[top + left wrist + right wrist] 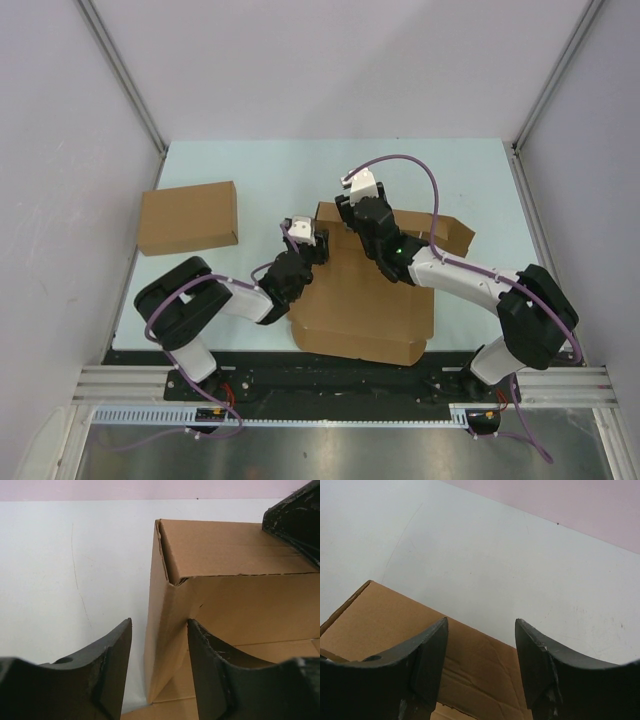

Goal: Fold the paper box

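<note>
Paper box (360, 310) sits centre-near on the table (250, 170), right in front of both arm bases. It is half formed: base panel flat, far wall (240, 605) stood up, its top flap (220, 545) folded over roughly level.

Left gripper (160, 622) is at the box's far-left corner, jaws apart, straddling the upright corner edge. One finger (112, 660) is outside over bare table, the other inside in front of the wall. Nothing is pinched; the gap is much wider than the cardboard. My read: it's parked there to steady or re-grab that corner so the wall doesn't drop.

Right gripper (481, 621) hovers over the top of the far wall, jaws also apart, nothing between them, only cardboard below. Probably placed to press the flap down and tuck it.

Side flap (455, 232) on the right lies splayed out, not yet folded.

Obstacles: both wrists crowd the same far edge, close together, so there's collision risk. Second plain brown box (188, 218) sits at the table's left edge, well apart, not in the way.
</note>
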